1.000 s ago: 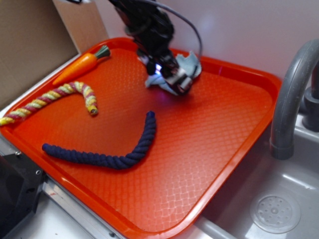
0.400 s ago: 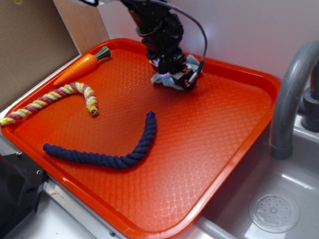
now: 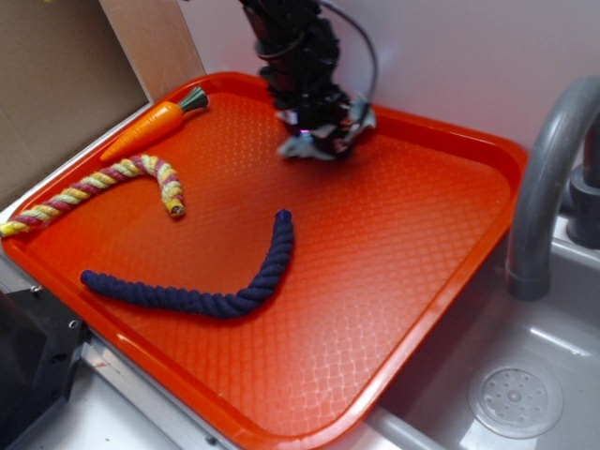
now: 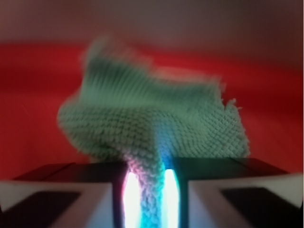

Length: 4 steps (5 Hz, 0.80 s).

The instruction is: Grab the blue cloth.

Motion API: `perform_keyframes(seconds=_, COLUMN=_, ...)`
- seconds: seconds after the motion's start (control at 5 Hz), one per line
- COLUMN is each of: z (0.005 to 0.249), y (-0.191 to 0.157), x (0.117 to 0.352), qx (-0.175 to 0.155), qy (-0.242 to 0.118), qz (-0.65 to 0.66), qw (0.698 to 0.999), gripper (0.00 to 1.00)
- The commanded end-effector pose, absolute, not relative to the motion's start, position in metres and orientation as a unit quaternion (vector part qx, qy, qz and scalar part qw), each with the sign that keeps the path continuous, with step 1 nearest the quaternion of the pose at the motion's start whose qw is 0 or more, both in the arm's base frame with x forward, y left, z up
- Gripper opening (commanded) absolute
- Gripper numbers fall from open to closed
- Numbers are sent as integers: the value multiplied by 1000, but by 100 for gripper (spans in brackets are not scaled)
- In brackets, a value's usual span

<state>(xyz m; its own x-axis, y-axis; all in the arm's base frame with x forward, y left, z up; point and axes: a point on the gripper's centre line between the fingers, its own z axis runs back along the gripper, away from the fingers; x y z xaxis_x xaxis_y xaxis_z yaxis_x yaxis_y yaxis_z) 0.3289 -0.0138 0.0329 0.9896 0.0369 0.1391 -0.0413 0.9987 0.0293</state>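
Observation:
The blue cloth is a small pale knit rag near the back rim of the red tray. My gripper is shut on it, and most of the cloth hides behind the fingers in the exterior view. In the wrist view the ribbed cloth fills the middle, a fold of it pinched between the two glowing pads of my gripper. The rest of the cloth bunches up beyond the fingertips over the red tray.
A dark navy braided rope lies curved in the tray's middle. A yellow and pink rope and a toy carrot lie at the left. A grey faucet and sink are to the right.
The gripper has moved toward the tray's back rim and its jaws have closed on the cloth, which is now more bunched up and hidden under the fingers.

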Motion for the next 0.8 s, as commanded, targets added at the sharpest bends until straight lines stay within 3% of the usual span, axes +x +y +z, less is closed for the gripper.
perform_keyframes(seconds=0.0, z=158, y=-8, x=282, qx=75, qy=-50, qz=141, qw=986, gripper=0)
perform_keyframes(seconds=0.2, z=208, y=6, x=263, qx=43, qy=-52, qz=150, qw=986, gripper=0)
perform_keyframes(seconds=0.4, z=258, y=8, x=262, qx=28, qy=-42, qz=132, qw=990, gripper=0)
perform_keyframes(seconds=0.6, z=269, y=4, x=260, qx=67, qy=-51, qz=172, qw=981, gripper=0)
